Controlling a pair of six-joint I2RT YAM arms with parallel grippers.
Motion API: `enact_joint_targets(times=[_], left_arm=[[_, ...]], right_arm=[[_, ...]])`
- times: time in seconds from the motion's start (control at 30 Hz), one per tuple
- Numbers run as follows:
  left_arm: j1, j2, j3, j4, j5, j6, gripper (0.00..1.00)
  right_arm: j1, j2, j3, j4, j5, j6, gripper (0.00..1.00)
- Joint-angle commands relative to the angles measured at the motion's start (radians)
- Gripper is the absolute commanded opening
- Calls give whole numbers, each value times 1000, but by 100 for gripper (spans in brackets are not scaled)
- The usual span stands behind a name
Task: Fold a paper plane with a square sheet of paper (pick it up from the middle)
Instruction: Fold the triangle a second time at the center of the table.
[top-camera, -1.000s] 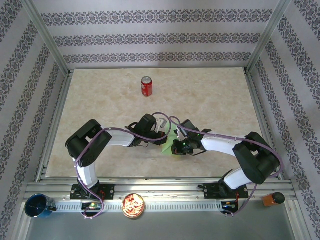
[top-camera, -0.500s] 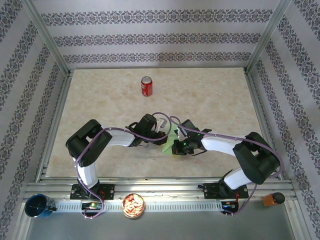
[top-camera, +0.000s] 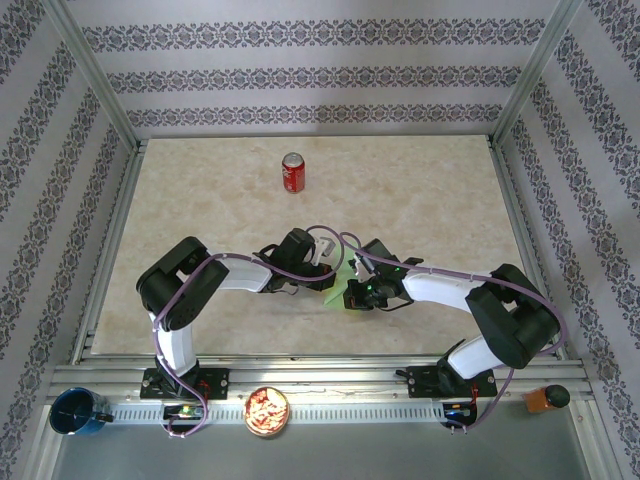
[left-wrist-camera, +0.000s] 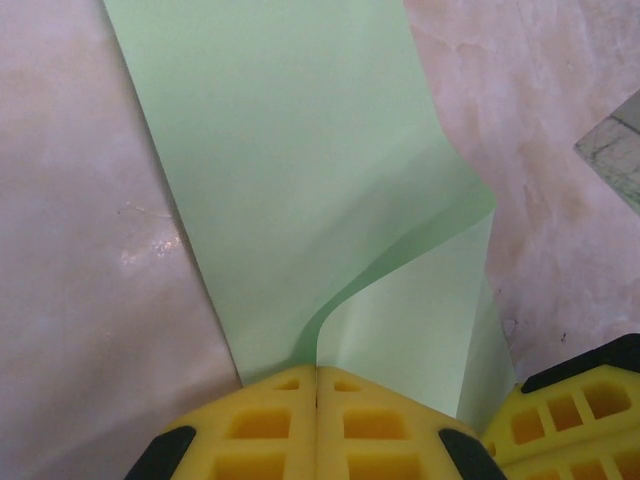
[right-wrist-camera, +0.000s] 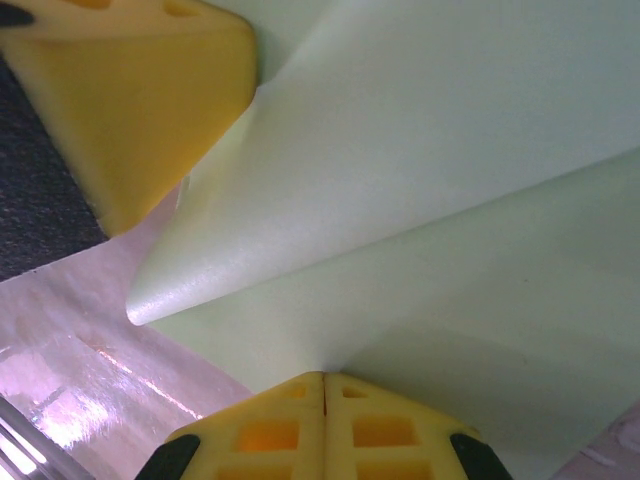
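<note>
The light-green sheet of paper (left-wrist-camera: 300, 180) lies near the middle of the marble table (top-camera: 420, 190), between both arms. It is bent over itself, with one soft curved flap rising. The left gripper (left-wrist-camera: 317, 372) pinches its edge with closed jaws. Just beside it, the right gripper (right-wrist-camera: 325, 378) pinches the paper too.
</note>
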Motion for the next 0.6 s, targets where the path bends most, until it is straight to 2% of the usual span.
enact_joint_targets(times=[0.0, 0.13, 0.2, 0.33, 0.47, 0.57], left_arm=[[16, 17, 15, -29, 16, 24, 1], [16, 18, 9, -30, 9, 22, 1], [16, 21, 10, -30, 10, 21, 1], [16, 24, 10, -34, 14, 20, 1], [16, 26, 12, -35, 16, 22, 1], [16, 32, 12, -30, 16, 18, 0]], right_arm=[[-8, 13, -1, -65, 25, -9, 3], [-16, -14, 1, -55, 17, 6, 5], [-27, -54, -8, -28, 11, 35, 9], [-59, -162, -58, 70, 20, 158, 10], [-95, -248, -143, 242, 24, 325, 6], [-98, -255, -177, 351, 43, 419, 1]])
